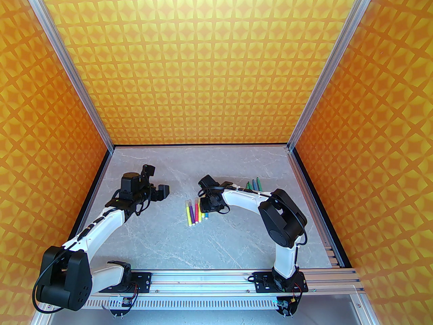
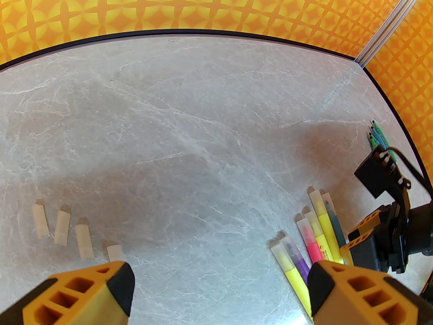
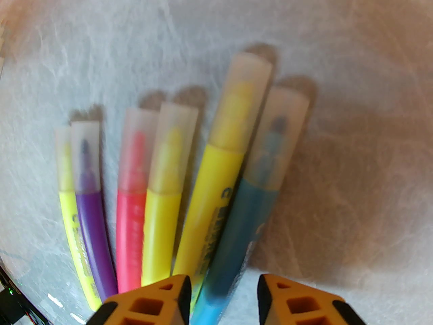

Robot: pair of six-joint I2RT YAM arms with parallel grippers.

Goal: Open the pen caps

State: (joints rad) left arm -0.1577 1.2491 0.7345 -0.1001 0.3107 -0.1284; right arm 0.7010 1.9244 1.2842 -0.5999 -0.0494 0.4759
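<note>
Six capped pens (image 3: 159,215) on the grey marble table (image 1: 162,239), near its middle, fanned side by side with barrels touching or nearly so. By colour: one yellow-green, one purple, one pink, two yellow, one blue pen (image 3: 243,222). Six clear pen caps (image 3: 250,90) there too, one seated over each tip.

Right gripper (image 3: 223,300): low over the tail ends of the fan, jaws apart. Straddles the tail of the blue pen, with a gap showing on the outer side, so no clamp on it. Blurred, but nothing pinched as far as can be seen.

Four loose caps (image 2: 64,230) further left on the table, in a slanting row, well apart from the fan and each separate from its neighbour.

Left gripper (image 2: 220,289): above the bare stretch between the loose caps and the fan, jaws spread wide, nothing between them.

Uncapped pens (image 1: 253,183) at the far right, past the right arm. Three pointed tips countable, green and blue; barrels hidden by the arm, so no firm total.
</note>
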